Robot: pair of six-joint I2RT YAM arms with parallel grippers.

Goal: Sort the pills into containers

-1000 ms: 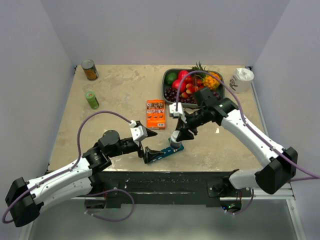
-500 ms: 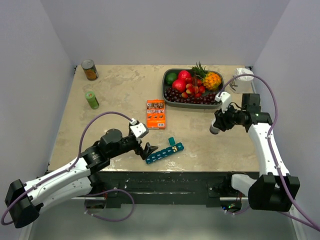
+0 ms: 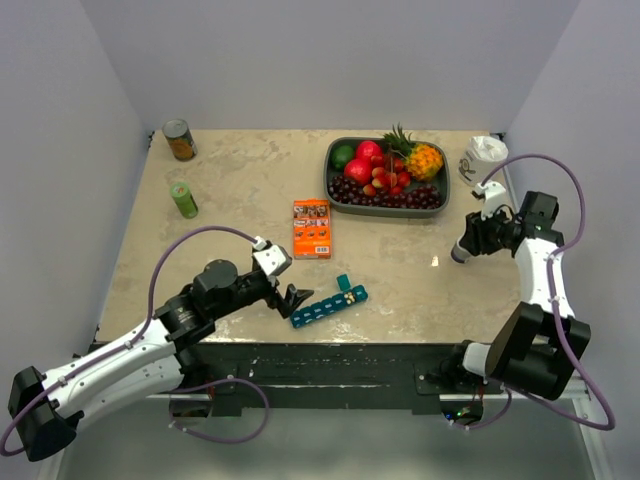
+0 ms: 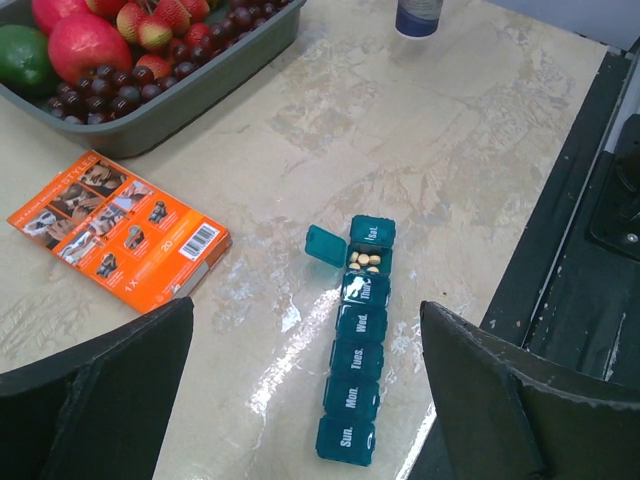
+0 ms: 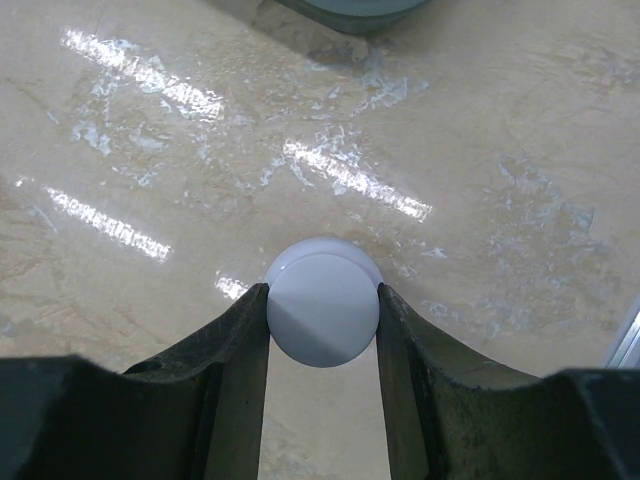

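The beige tabletop [image 3: 240,200] carries a grey tray [image 3: 328,172] heaped with fruit near its far edge, right of the middle. The left tool [image 3: 296,296] hovers near the near edge with its fingers spread wide and nothing between them. The right tool [image 3: 465,247] is near the right edge, pinching a small white bottle [image 5: 322,312] by its sides; the wrist view shows the round white cap between the two dark fingers. Whether the bottle touches the tabletop I cannot tell.

A flat orange box [image 3: 311,228] lies around the middle of the tabletop. A tin can [image 3: 179,140] stands at the far left corner, with a green can [image 3: 183,199] nearer along the left edge.

The containers [image 4: 360,350], one teal strip, lie close to the near edge, just right of the left tool. One lid [image 4: 326,245] is flipped open, second from the strip's far end, and the pills [image 4: 364,261] sit inside that compartment; the other lids are down.
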